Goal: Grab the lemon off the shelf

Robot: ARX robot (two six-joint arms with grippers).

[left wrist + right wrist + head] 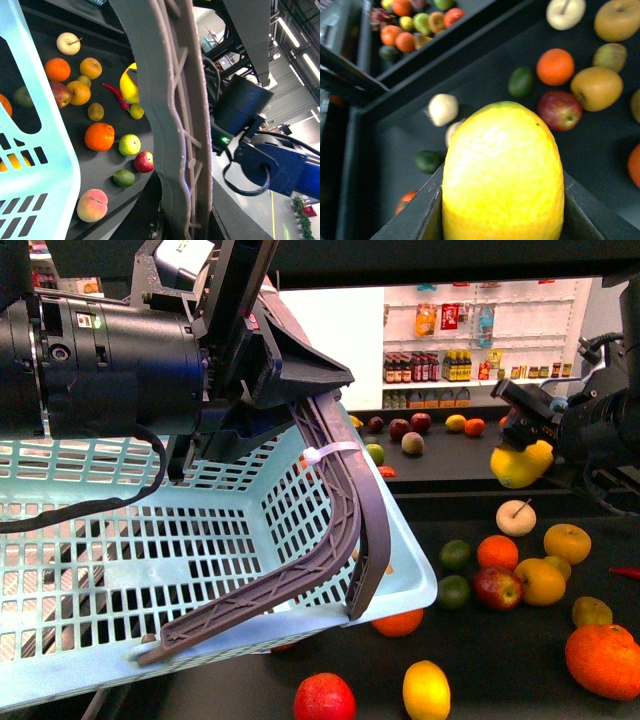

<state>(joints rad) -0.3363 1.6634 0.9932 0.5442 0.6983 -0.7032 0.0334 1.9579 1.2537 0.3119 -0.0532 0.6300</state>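
Right wrist view: lemon [502, 170] sits lengthwise btwn jaws of right end effector [502, 220], which clamps it, greenish tip pointing away from wrist. Front view: it hangs at robot's right, clear above shelf [500, 670] deck, loose fruit [497, 552] below, open air all round, well apart from basket [200, 530], whose handle [340, 500] left end effector [285, 380] grips shut.

You won't find any readable text here: the labels on the bottles [410, 368] and packets [427, 318] on the white wall shelves [500, 345] are too small.
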